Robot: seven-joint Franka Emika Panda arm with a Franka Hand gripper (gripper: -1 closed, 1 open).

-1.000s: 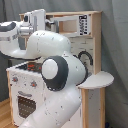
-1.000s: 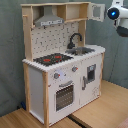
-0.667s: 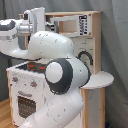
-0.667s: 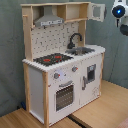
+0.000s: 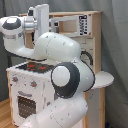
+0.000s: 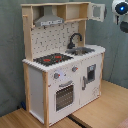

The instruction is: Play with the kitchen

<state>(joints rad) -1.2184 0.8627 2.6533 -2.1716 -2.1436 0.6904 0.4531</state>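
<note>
Gripper visible in both pictures; whether its fingers are open or shut cannot be told. First exterior view: the white arm (image 5: pixel 60 75) fills most of the frame, 1 large joint with a dark face near the centre, another rounded segment above it, and a further joint with a dark cap at upper left (image 5: pixel 12 25). From there a white block-shaped gripper (image 5: pixel 40 19) rises beside the upper part of the kitchen (image 5: pixel 30 87). The arm stands in front of the kitchen and hides much of it. Visible past the arm: the black-and-red stovetop (image 5: pixel 35 66), the white front with knobs (image 5: pixel 22 80), the oven door (image 5: pixel 25 105) with its window, and the light-wood upper shelf (image 5: pixel 75 20). Second exterior view: the kitchen (image 6: pixel 62 65) stands whole and unobstructed on a wooden floor (image 6: pixel 100 110) against a grey curtain (image 6: pixel 10 50). Stovetop (image 6: pixel 52 59) lies toward the second exterior view's left, the grey sink (image 6: pixel 85 50) with black faucet (image 6: pixel 75 39) toward the second exterior view's right, pegboard back (image 6: pixel 55 37) behind both. Oven door (image 6: pixel 65 95) closed. A small upper cabinet door (image 6: pixel 98 11) stands open at top right. A white rounded arm part with a dark face (image 6: pixel 121 7) shows at the top right corner, just beside that door, not seen touching it.
</note>
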